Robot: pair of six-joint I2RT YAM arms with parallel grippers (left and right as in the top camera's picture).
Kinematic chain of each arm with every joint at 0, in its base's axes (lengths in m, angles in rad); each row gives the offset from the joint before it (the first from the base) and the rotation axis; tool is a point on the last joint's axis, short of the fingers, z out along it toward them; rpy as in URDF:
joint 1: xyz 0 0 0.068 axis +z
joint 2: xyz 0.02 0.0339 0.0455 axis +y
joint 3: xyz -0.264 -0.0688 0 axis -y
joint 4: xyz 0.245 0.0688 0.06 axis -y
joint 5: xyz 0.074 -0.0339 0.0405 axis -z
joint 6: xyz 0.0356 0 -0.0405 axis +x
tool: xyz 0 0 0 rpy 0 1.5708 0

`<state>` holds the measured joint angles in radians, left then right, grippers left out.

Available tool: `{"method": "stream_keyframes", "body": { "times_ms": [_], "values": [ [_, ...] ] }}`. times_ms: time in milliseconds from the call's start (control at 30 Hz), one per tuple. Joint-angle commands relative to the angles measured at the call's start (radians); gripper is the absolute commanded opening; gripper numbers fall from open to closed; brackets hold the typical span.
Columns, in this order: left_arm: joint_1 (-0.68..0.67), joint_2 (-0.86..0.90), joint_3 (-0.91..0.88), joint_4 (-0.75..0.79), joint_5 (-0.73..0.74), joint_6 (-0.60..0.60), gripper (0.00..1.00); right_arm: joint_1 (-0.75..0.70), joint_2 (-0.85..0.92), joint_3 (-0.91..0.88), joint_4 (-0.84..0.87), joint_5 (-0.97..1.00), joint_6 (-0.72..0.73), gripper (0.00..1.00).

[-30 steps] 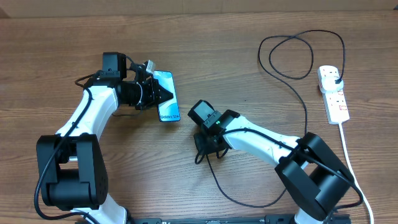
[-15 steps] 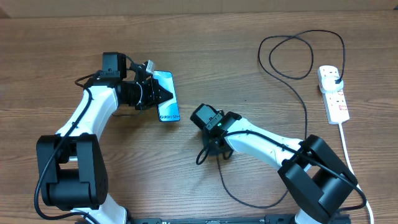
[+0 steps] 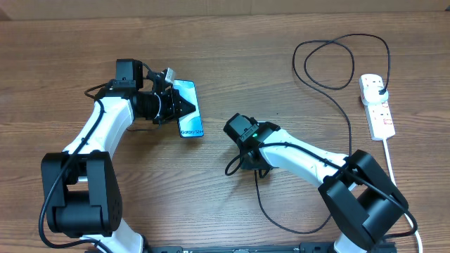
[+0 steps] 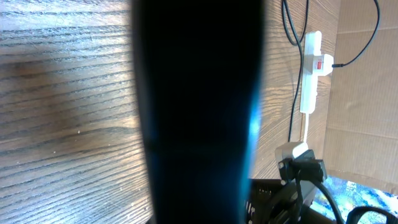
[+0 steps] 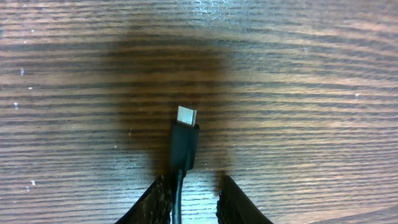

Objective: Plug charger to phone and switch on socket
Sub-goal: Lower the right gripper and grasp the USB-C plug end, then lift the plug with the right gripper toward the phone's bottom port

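The charger sticks out forward from the right gripper, whose fingers are open around the thin black cable just behind its connector tip. The tip lies on the wooden table, near the middle. From there the cable loops toward the near edge, climbs to the right, coils once at the far side, and ends in a white plug seated in the socket, which lies at the table's right edge with its white cord trailing toward the near edge. The phone sits to the left of the connector, apart from it, screen up. The left gripper is clamped on the phone's left side, one black finger lying across the screen.
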<state>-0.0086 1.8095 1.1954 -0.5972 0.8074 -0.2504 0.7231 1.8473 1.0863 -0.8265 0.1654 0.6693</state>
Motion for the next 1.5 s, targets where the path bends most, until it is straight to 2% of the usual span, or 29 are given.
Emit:
{"method": "stream_keyframes", "body": {
  "times_ms": [0, 333, 367, 533, 700, 767, 1000, 1033, 1067, 1100, 1200, 1300, 1467],
  "values": [
    [0.003, 0.004, 0.000, 0.007, 0.020, 0.031, 0.04, -0.033, 0.072, -0.055, 0.056, -0.119, -0.071, 0.26],
    [0.003, 0.004, 0.000, 0.008, 0.020, 0.031, 0.04, -0.033, 0.074, -0.055, 0.061, -0.134, -0.071, 0.23],
    [0.003, 0.004, 0.000, 0.008, 0.020, 0.031, 0.04, -0.033, 0.074, -0.055, 0.061, -0.134, -0.071, 0.17],
    [0.003, 0.004, 0.000, 0.008, 0.020, 0.038, 0.04, -0.033, 0.074, -0.055, 0.063, -0.134, -0.071, 0.11],
    [0.003, 0.004, 0.000, 0.008, 0.020, 0.038, 0.04, -0.033, 0.074, -0.055, 0.088, -0.122, -0.071, 0.13],
    [0.003, 0.004, 0.000, 0.008, 0.020, 0.038, 0.04, -0.033, 0.074, -0.055, 0.086, -0.123, -0.071, 0.04],
    [0.003, 0.004, 0.000, 0.033, 0.026, 0.087, 0.04, -0.035, 0.066, -0.053, 0.073, -0.122, -0.082, 0.04],
    [0.005, 0.004, 0.000, 0.038, 0.093, 0.087, 0.04, -0.048, 0.015, -0.043, 0.062, -0.123, -0.151, 0.04],
    [0.010, 0.004, 0.000, 0.047, 0.155, 0.087, 0.04, -0.055, -0.013, -0.043, 0.058, -0.123, -0.159, 0.04],
    [0.032, 0.004, 0.000, 0.081, 0.298, 0.087, 0.04, -0.080, -0.114, -0.043, 0.042, -0.145, -0.188, 0.04],
    [0.080, 0.003, 0.000, 0.162, 0.493, 0.087, 0.04, -0.136, -0.295, -0.044, 0.019, -0.330, -0.304, 0.04],
    [0.108, 0.003, 0.000, 0.149, 0.552, 0.088, 0.04, -0.198, -0.448, -0.047, -0.007, -0.593, -0.450, 0.04],
    [0.105, -0.006, 0.000, 0.136, 0.652, 0.087, 0.04, -0.207, -0.475, -0.076, 0.033, -0.880, -0.548, 0.04]
  ]
}}
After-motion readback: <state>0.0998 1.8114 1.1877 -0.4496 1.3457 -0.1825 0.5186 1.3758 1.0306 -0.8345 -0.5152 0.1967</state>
